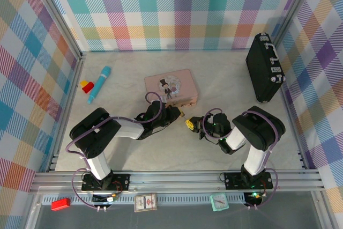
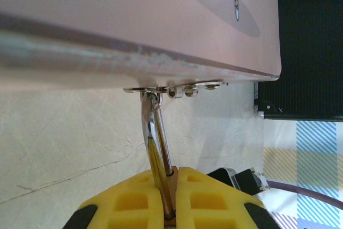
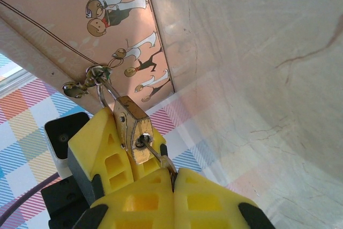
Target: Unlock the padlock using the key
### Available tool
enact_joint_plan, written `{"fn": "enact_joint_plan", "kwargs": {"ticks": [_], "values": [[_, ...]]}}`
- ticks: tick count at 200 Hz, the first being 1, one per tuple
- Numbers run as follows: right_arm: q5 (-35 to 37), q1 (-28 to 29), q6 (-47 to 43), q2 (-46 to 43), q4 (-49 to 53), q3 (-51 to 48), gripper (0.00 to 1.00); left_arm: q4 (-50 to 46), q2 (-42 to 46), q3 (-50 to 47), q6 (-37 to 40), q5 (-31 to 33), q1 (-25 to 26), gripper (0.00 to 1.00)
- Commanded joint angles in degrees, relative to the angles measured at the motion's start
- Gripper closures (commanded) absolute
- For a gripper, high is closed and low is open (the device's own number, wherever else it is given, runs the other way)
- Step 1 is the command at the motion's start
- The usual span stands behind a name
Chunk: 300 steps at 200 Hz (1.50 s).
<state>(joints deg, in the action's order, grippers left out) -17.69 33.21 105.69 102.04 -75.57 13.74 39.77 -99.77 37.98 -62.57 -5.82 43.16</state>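
Right hand (image 3: 174, 174) pinching 1 key (image 3: 155, 155), left hand (image 2: 171, 186) pinching 1 padlock (image 3: 134, 128) on 1 pink tin (image 1: 171, 87)

A pale, marble-patterned table (image 1: 225, 79) is carrying everything, and its surface is showing thin brownish veins in the wrist views. A pink illustrated tin (image 1: 170, 88) is lying flat near the middle, lid up. Toward the far right corner a black case (image 1: 264, 68) is standing on its edge, close to the checked right wall. On the far left a teal marker (image 1: 99, 83) is lying at a slant, and a small red and yellow block (image 1: 86, 85) is sitting just beside it, near the left wall.
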Motion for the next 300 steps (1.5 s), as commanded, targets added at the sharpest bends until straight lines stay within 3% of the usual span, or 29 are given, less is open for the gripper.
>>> {"fn": "enact_joint_plan", "kwargs": {"ticks": [1, 96, 164, 233, 300], "values": [[-0.4, -0.9, 0.4, -0.4, -3.9, 1.8, 1.00, 7.4, 2.5, 0.4, -1.2, -3.4, 1.6, 0.94], [-2.2, -1.2, -0.7, -0.1, -3.6, 4.0, 1.00, 7.0, 2.1, 1.2, -1.1, -3.6, 2.0, 0.94], [-3.0, -1.6, -8.6, -4.8, 8.1, 5.7, 1.00, 6.3, 3.0, 1.4, -1.0, -3.2, 2.1, 0.94], [-4.6, -1.7, -8.1, -2.6, 2.7, 7.4, 1.00, 6.9, 3.2, 1.7, -1.5, -3.4, 3.0, 0.94], [-5.5, -2.2, -11.1, -1.2, 4.1, 8.3, 1.00, 7.6, 3.9, 2.4, -3.5, -3.8, 3.6, 0.95]]}}
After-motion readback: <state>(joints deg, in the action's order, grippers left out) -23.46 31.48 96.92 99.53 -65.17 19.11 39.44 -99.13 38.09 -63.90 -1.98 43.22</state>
